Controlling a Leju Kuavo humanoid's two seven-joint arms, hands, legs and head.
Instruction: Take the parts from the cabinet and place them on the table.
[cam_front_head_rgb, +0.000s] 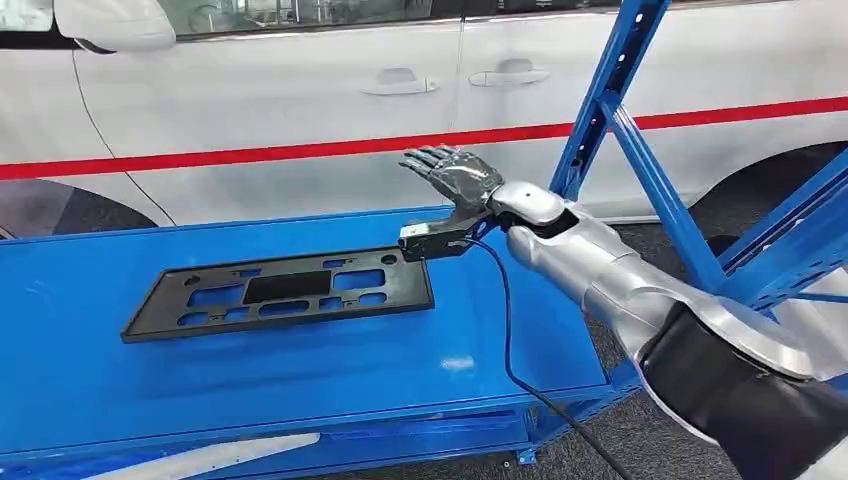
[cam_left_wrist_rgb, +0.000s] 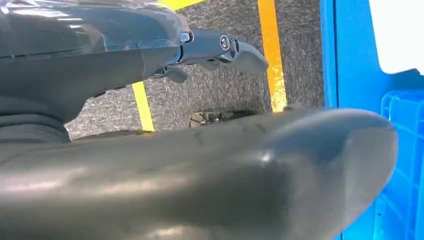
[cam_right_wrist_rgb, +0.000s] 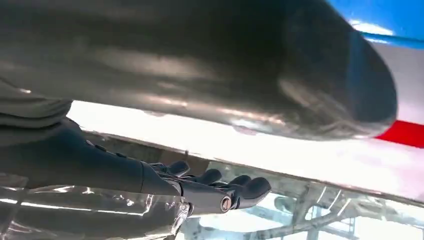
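A flat black plastic part (cam_front_head_rgb: 280, 293) with several cut-outs lies on the blue table (cam_front_head_rgb: 300, 380), slightly left of the middle. My right hand (cam_front_head_rgb: 455, 175) hovers just past the part's right end, palm down and fingers spread, holding nothing. In the right wrist view its dark fingers (cam_right_wrist_rgb: 220, 187) stretch out straight and apart against the white car. My left hand (cam_left_wrist_rgb: 220, 47) hangs over the grey floor, fingers extended with nothing in them.
A white car (cam_front_head_rgb: 300, 90) with a red stripe stands right behind the table. The blue rack's posts (cam_front_head_rgb: 640, 150) rise at the right, close to my right arm. A black cable (cam_front_head_rgb: 520, 370) runs from the wrist across the table's right edge.
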